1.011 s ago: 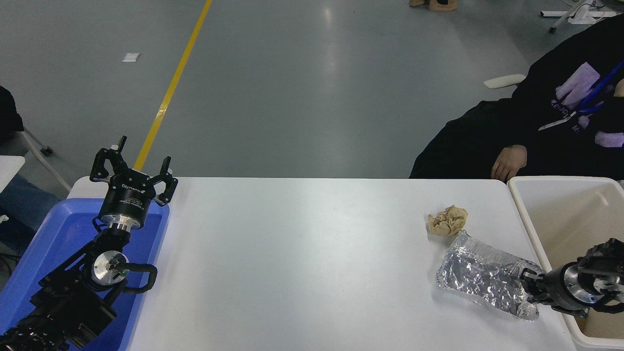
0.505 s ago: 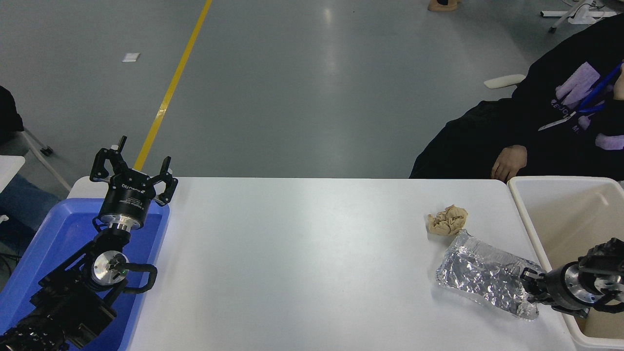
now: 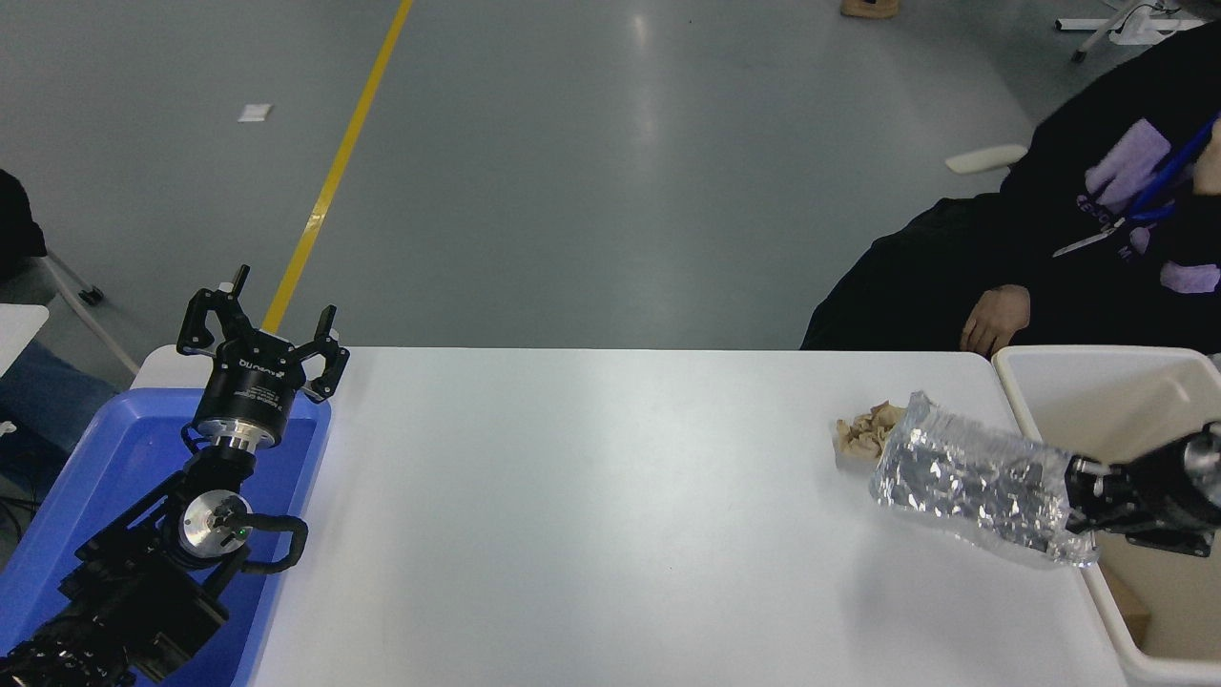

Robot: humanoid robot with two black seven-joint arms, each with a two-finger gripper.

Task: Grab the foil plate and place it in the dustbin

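Observation:
The foil plate [image 3: 968,477] is a shiny, crinkled silver tray held off the white table at the right, casting a faint shadow below it. My right gripper [image 3: 1076,494] is shut on its right end, and the arm reaches in over the dustbin's left rim. The dustbin [image 3: 1097,367] is a cream-white bin with a beige interior at the table's right edge. The plate's right end overlaps that rim. My left gripper [image 3: 259,327] stays parked open above the blue tray at the lower left.
A crumpled tan paper ball [image 3: 861,431] lies on the table, partly hidden behind the plate's left end. A blue plastic tray [image 3: 105,477] sits at the left edge. A person in black sits at the far right, one hand [image 3: 994,318] near the dustbin's far corner.
My right gripper has lifted the foil plate off the table and carried it up and to the right toward the dustbin. The left arm has not moved.

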